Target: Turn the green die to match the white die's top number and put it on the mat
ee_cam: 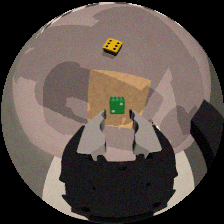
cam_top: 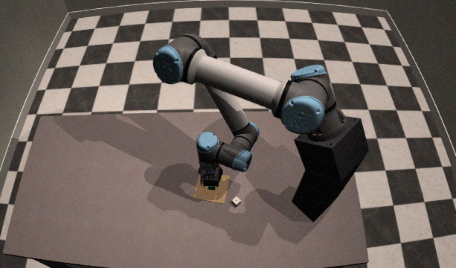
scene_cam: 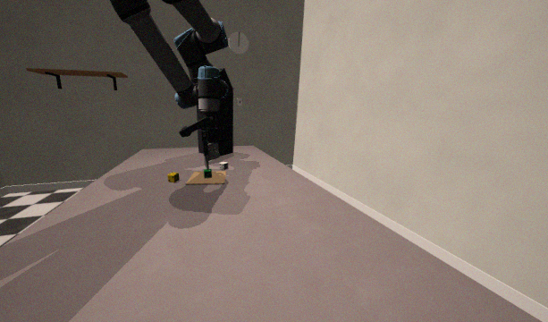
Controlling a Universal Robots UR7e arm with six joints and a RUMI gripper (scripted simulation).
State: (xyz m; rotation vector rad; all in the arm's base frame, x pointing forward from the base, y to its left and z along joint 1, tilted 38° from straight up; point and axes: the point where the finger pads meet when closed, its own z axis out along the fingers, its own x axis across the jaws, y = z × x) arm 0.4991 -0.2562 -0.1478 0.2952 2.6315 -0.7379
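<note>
The green die (cam_top: 211, 187) (scene_cam: 207, 173) (ee_cam: 117, 105) sits on the tan mat (cam_top: 205, 196) (scene_cam: 193, 181) (ee_cam: 100, 85). Its larger face in the wrist view, which looks like the top, shows two pips. My gripper (scene_cam: 206, 167) (ee_cam: 117, 110) points down just over the green die, fingers partly apart with nothing held between them; the die shows just past the fingertips. The white die (cam_top: 236, 201) (scene_cam: 223, 165) sits on the table beside the mat and seems to show one pip on top. The yellow die (scene_cam: 173, 177) (ee_cam: 112, 46) shows six on top.
The yellow die sits off the mat, on the opposite side from the white die, and is hidden behind the arm in the top view. The robot base (cam_top: 332, 160) stands at the table's right end. A wall shelf (scene_cam: 77, 72) hangs well away from the table.
</note>
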